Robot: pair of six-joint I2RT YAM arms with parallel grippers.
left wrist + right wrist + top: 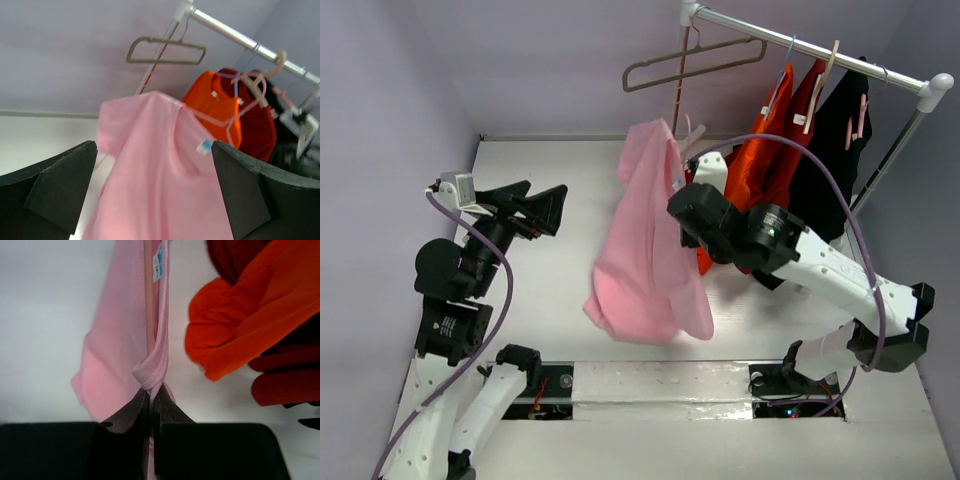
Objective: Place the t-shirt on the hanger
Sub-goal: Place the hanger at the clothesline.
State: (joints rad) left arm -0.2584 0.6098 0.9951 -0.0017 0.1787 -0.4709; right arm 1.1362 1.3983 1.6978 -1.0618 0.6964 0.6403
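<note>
Top view, t-shirt: the pink t-shirt [645, 240] hangs in the air above the table [550, 170], long axis running from the neck at upper right down to the hem at lower left.
Top view, right gripper: the right gripper [686, 196] is at the shirt's right edge, partly hidden by cloth; its grip cannot be told from here.
Top view, left gripper: the left gripper [538, 208] is spread wide, holds nothing, and stands well apart to the shirt's left, pointing toward it.
Top view, surroundings: an orange shirt [765, 150] hangs from the rail [810, 48] just beside the right arm, and a grey hanger [695, 60] hangs bare further left.
Left wrist view, what lies ahead: the shirt fills the gap between the open fingers [55, 190]. The thin pink hanger [212, 119] pokes out at the neck near a small label [204, 146].
Left wrist view, behind: the orange shirt and a dark red shirt [260, 130] sit close behind the hanger's free end.
Right wrist view, grip: the jaws are pressed together on a fold of the shirt's edge, and the hanger's bar appears to run down between them.
Judgement: the right arm is the nearer one and carries the load. The left would have to reach rightward to tug cloth over the hanger. The orange shirt crowds that side.
</note>
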